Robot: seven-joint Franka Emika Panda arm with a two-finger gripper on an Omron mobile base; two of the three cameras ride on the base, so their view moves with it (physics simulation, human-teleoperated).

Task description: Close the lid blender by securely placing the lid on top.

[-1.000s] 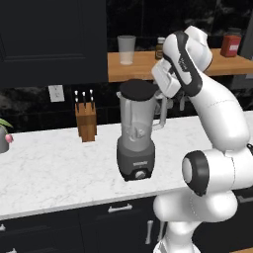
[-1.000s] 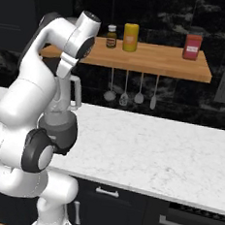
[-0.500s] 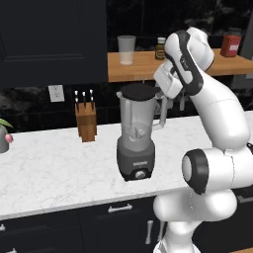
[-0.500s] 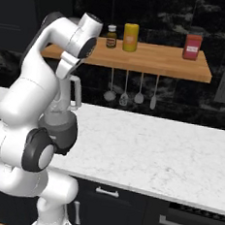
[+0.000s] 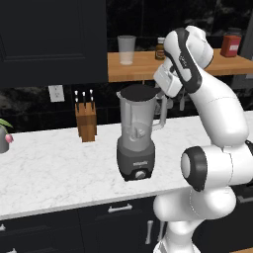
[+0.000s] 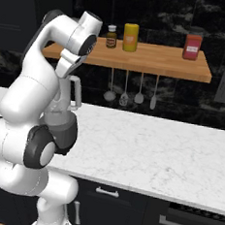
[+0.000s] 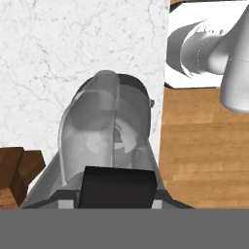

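In the left base view, the blender (image 5: 137,141) is seen standing upright on the white marble table (image 5: 54,170), to the right of a wooden knife block (image 5: 87,121). The lid (image 5: 139,92) is seen as a black disc at the jar's mouth, tipped slightly, its right edge drawn up towards the pincer (image 5: 160,91), which is brought in from the jar's right, above the handle. Whether the lid is already bearing on the rim all round cannot be told from here. For the step to be done well, the disc is to be levelled and centred over the mouth before it is pressed down.

In the right base view, the jar is largely hidden behind the arm; its handle (image 6: 76,92) and dark base (image 6: 64,131) are made out beside the white links. Nothing of the lid's seating can be judged here.

In the hand view, the jar is looked down into from above, with the black lid (image 7: 117,187) held across the bottom of the picture, close under the hand. The lid appears to be grasped by the pincer, though the finger tips themselves are covered by it. The lid's edge is judged best kept clear of the spout side, lowered straight, and released only once it sits flat.
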